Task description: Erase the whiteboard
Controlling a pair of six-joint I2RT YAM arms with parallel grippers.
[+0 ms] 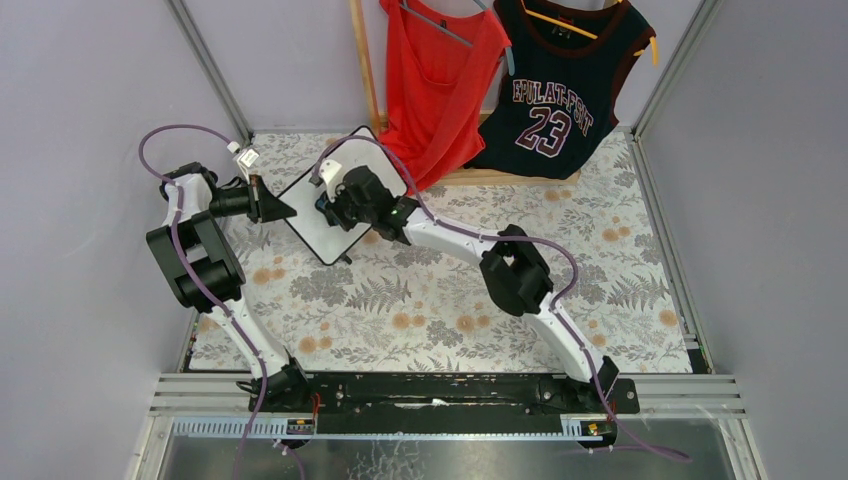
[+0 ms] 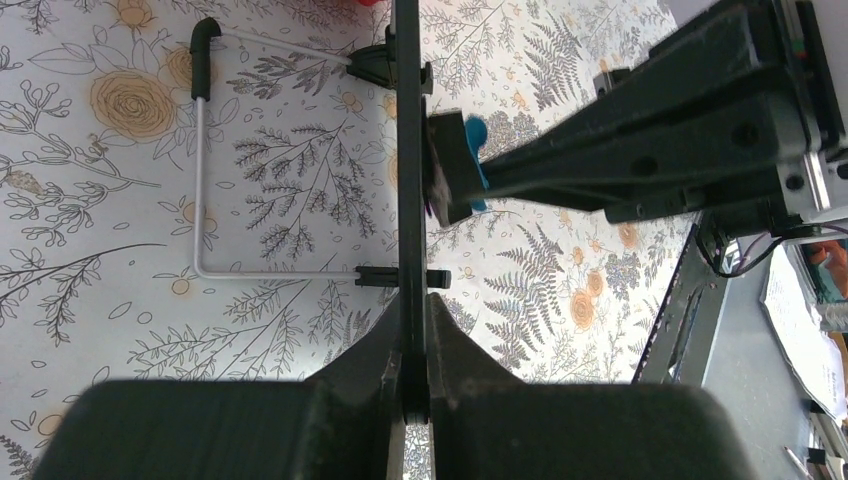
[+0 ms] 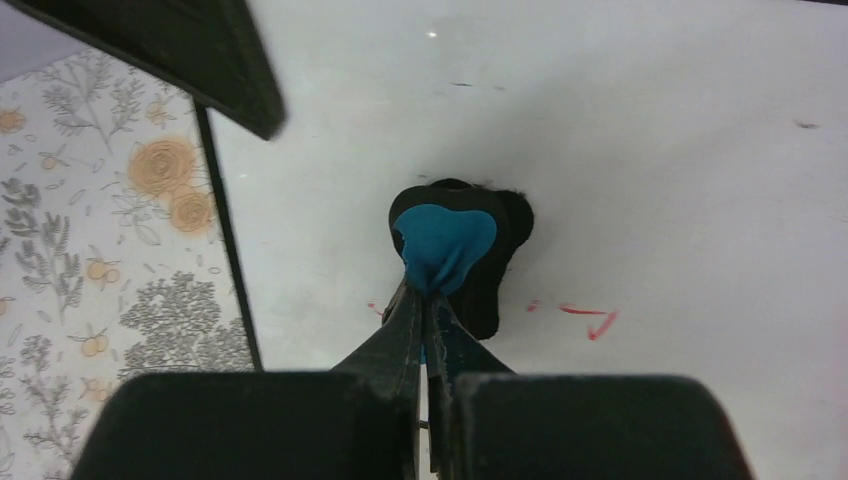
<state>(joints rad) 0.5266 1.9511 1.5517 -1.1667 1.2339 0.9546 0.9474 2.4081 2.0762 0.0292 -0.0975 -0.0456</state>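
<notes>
Left pincer (image 2: 414, 335) clamped on whiteboard (image 3: 650, 150) edge, right pincer (image 3: 428, 300) pinching blue eraser (image 3: 445, 240) against it, red strokes (image 3: 590, 318) beside, jersey (image 1: 555, 90) upper right reads "23".

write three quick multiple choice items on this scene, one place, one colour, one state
1. Where is the eraser? A lying loose B pressed against the whiteboard C held in mid-air
2. What colour are the marks on it? A red B green C purple
3. How is the left gripper? A wide open B shut on nothing C shut on the whiteboard
Answers: 1 B, the right gripper holds it on the white surface; 2 A, red strokes beside the eraser; 3 C, it clamps the frame.
</notes>
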